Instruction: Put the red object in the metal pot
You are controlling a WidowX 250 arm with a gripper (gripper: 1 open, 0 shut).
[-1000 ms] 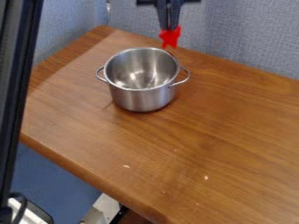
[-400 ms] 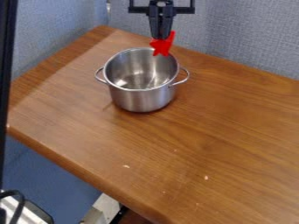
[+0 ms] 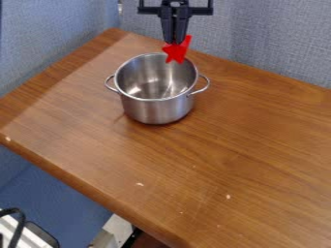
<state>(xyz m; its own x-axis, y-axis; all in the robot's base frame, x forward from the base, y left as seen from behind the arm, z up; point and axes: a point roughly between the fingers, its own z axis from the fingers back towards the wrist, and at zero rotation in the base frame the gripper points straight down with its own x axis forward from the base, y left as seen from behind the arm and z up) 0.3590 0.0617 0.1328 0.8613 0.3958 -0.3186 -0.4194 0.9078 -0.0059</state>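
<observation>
Since a second ago the gripper has been shifting left across the picture with the red object, which then hung beyond the right part of the pot's far edge and is now hanging over its far rim; the bar's lower tip is now showing just above that rim, roughly at the middle of the pot's back edge; the camera's own framing has also been drifting, as the dark post at the left edge is now nearly out of view and more of the worktop's left corner is showing.

Jaws are clamping on the bar's upper end, pointing steeply downward; the bar is dangling tilted below them, its red body crossing the fingertips in a rough slanted shape; whether its tip is touching the rim cannot be told from this angle, though it seems to be clear of it.

Sitting upright on the far left part of the wooden worktop is the pot, its two small handles sticking out left and right; its shiny inside is showing nothing but reflections; the bar is not yet lying inside.

Behind the worktop a grey-blue wall is rising; the worktop's near edge is running diagonally, with darker floor showing below it at the lower left.
</observation>
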